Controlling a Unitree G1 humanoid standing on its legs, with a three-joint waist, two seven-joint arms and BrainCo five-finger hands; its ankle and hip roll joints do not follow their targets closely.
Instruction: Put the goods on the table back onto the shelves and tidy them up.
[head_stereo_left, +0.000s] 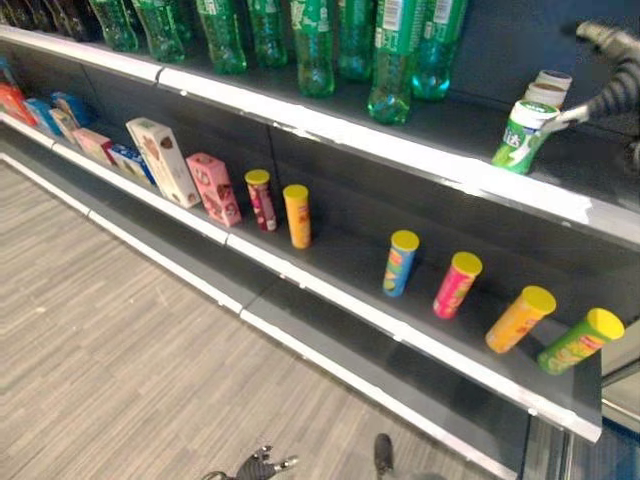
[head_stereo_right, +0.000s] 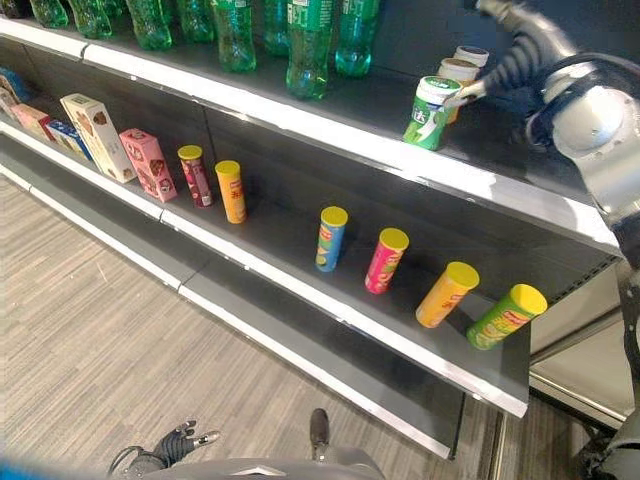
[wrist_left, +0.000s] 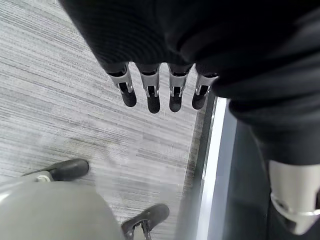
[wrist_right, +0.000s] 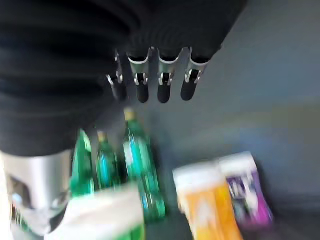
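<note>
— Where the right hand (head_stereo_right: 478, 90) reaches to the top shelf (head_stereo_right: 330, 135), what is it on?

— A green tub (head_stereo_right: 431, 112) with a white lid, tilted, standing near the shelf's front edge. A silver finger touches its lid. In the right wrist view the fingers (wrist_right: 165, 82) hang straight and relaxed, curled round nothing; the tub's white rim shows just beside the thumb.

— Anything with it?

— Two more tubs just behind it against the back panel: an orange one (wrist_right: 207, 210) and a purple one (wrist_right: 245, 187), both white-lidded.

— And the rest of that shelf?

— Green bottles (head_stereo_left: 315, 45) in a row further to the left, standing upright.

— The shelf below?

— Yellow-lidded tubes, well spaced: a dark red tube (head_stereo_left: 261, 199) and an orange tube (head_stereo_left: 297, 215) close together, then a blue tube (head_stereo_left: 400, 262), a pink tube (head_stereo_left: 457, 284), another orange one (head_stereo_left: 520, 318) and a green tube (head_stereo_left: 580, 340) at the right end. Left of them stand a pink box (head_stereo_left: 213, 188) and a pale box (head_stereo_left: 163, 160), with smaller packets (head_stereo_left: 60, 115) beyond.

— The shelving itself?

— Dark grey boards with white front strips, dark back panel. A lower shelf (head_stereo_left: 300, 335) sits near the floor.

— The left hand (wrist_left: 160, 90)?

— Low, over the floor (head_stereo_left: 110, 350), fingers straight, holding nothing. The floor is greyish wood-look planks.
</note>
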